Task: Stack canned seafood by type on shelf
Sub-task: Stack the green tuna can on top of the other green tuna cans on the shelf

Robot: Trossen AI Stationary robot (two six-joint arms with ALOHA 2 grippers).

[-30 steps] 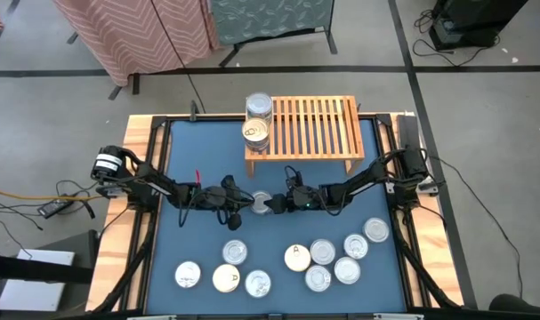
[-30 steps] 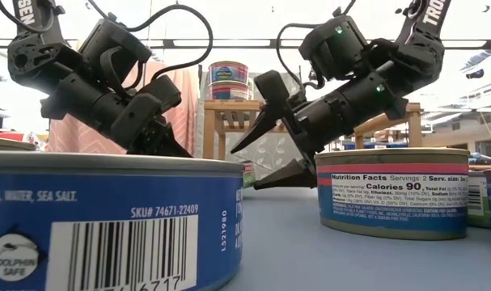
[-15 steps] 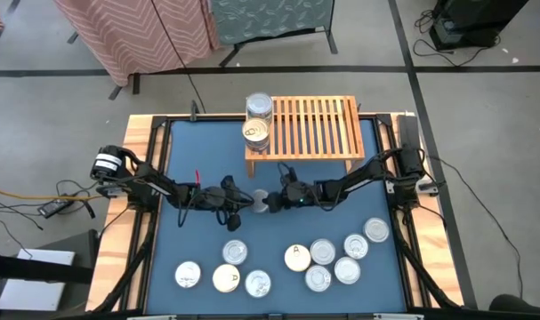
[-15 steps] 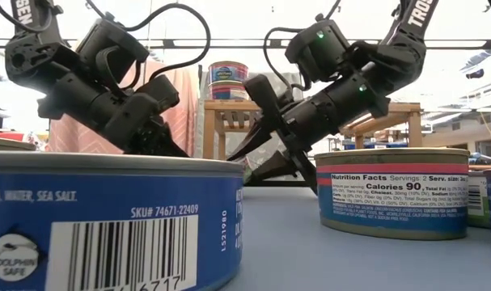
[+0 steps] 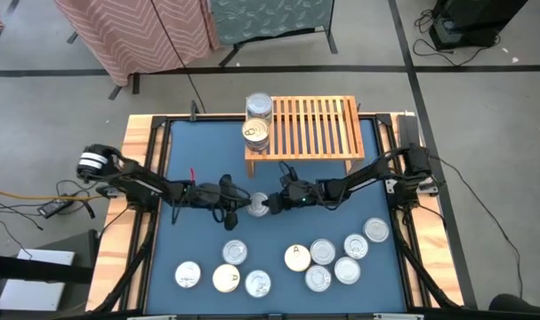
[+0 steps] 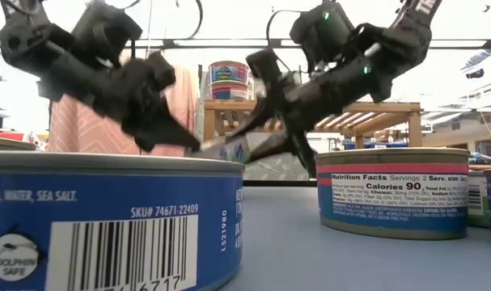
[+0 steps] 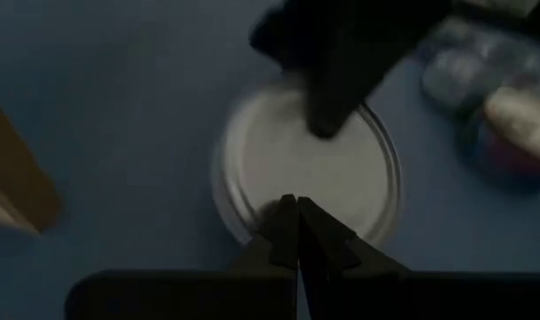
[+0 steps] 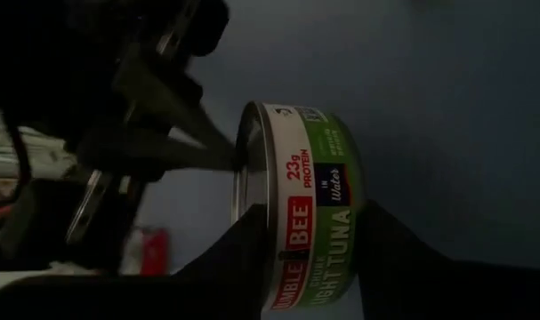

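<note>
Right now, loose round silver-topped tins (image 5: 321,258) wait at the near end of the blue surface (image 5: 189,240). In the middle, the right end effector (image 5: 268,204) has its fingers on either side of a flat green-labelled tuna tin (image 8: 301,213) and seems to be gripping it. The left end effector (image 5: 245,204), pressed shut and holding nothing, touches the tin's lid. Next, I think, the left should back off and the right should lift. Farther back, the light-wood slatted shelf (image 5: 314,129) holds two stacked tins (image 5: 257,120) at one end.
</note>
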